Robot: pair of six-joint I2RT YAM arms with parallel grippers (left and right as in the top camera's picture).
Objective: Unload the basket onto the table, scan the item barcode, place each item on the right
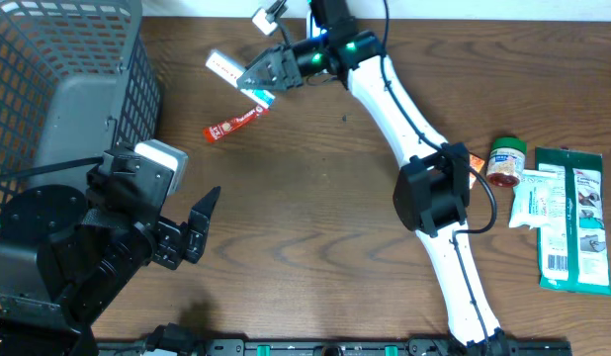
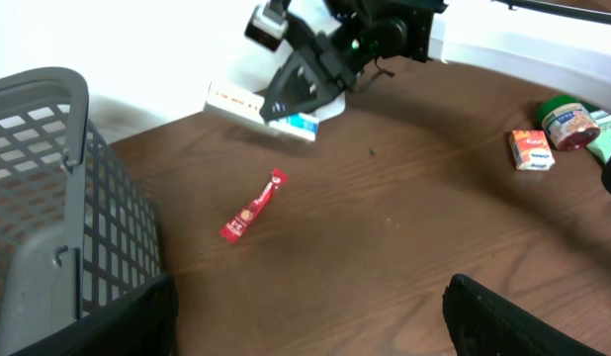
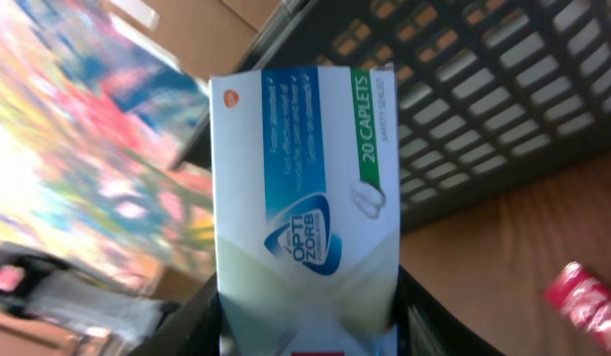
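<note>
The right wrist view is showing the print on the white, blue and green cardboard caplet box (image 3: 301, 198), which the right claw (image 1: 261, 74) is gripping by one end. The overhead view is showing it near the far edge of the brown wooden desk (image 1: 315, 227), close to a flat red sachet (image 1: 233, 124). The left claw (image 1: 192, 232) is standing wide and empty beside the grey mesh basket (image 1: 78, 89), well apart from a green-lidded jar (image 1: 505, 161) and green-and-white pouches (image 1: 572, 218).

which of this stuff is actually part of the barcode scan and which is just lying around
In the job:
caplet box

Just lying about:
red sachet
small jar
small orange box
green and white packets
mesh basket
</note>
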